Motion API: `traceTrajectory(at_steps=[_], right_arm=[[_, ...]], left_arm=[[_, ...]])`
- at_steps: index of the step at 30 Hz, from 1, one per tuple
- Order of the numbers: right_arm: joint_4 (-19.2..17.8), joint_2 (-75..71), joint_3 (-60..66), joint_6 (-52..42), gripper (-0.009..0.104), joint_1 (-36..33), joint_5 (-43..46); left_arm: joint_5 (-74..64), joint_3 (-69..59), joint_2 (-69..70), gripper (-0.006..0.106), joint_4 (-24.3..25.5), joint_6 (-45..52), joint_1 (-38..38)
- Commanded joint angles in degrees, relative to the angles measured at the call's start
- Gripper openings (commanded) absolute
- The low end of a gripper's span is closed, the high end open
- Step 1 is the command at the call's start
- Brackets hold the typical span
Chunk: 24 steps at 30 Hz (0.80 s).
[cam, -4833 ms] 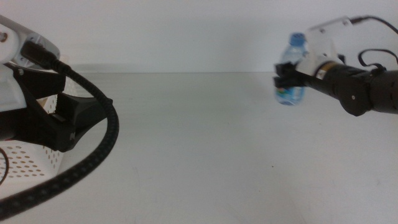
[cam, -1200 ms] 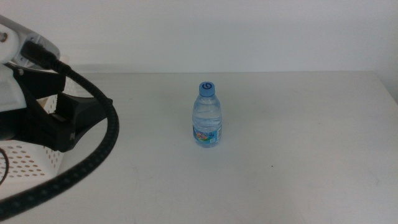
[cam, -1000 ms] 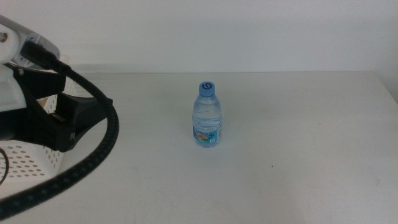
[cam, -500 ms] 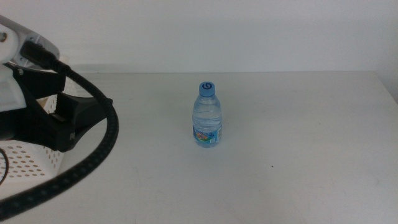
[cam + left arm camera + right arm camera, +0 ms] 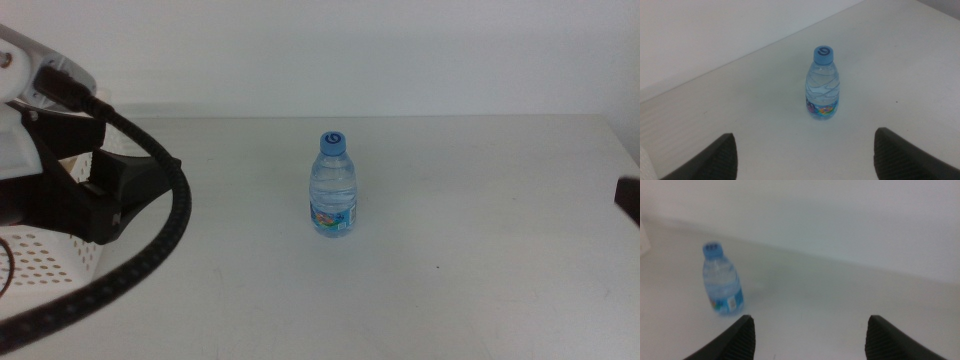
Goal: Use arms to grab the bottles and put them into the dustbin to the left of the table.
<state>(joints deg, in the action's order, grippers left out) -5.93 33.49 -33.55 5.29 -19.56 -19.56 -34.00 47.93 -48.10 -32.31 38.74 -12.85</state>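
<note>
A small clear water bottle [image 5: 334, 186] with a blue cap and blue label stands upright alone in the middle of the white table [image 5: 470, 260]. It also shows in the left wrist view [image 5: 823, 84] and the right wrist view [image 5: 722, 280]. My left arm [image 5: 90, 190] hangs at the left above the white holed dustbin [image 5: 45, 262]; the left gripper [image 5: 805, 137] is open and empty, well short of the bottle. My right gripper [image 5: 811, 322] is open and empty, far from the bottle; a dark bit of it [image 5: 630, 203] shows at the right edge. The tea bottle and red can are out of view.
A thick black cable [image 5: 150, 250] loops from the left arm across the lower left of the middle view. A white wall [image 5: 350, 50] runs behind the table's far edge.
Earlier my right gripper held the bottle at the far right; it now stands free mid-table. In the last half second a dark part of the right gripper entered at the right edge.
</note>
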Motion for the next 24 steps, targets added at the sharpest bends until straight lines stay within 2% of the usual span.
traceTrajectory(at_steps=[1,8,20,24], right_arm=[[1.5,0.3,-2.0,-1.2,0.057,-0.2,0.0],[5.9,0.3,-2.0,-7.2,0.057,-0.2,-0.8],[5.9,0.3,-1.5,-7.1,0.057,-0.2,-0.9],[5.9,0.3,-1.5,-7.1,0.057,-0.2,-0.9]], left_arm=[[3.2,1.6,0.5,0.090,-1.9,-0.2,-0.3],[3.2,1.6,0.5,0.090,-1.9,-0.2,-0.3],[3.1,1.6,0.5,0.090,-1.1,-0.2,-0.2],[6.7,3.0,0.5,0.090,-5.6,-0.4,-0.2]])
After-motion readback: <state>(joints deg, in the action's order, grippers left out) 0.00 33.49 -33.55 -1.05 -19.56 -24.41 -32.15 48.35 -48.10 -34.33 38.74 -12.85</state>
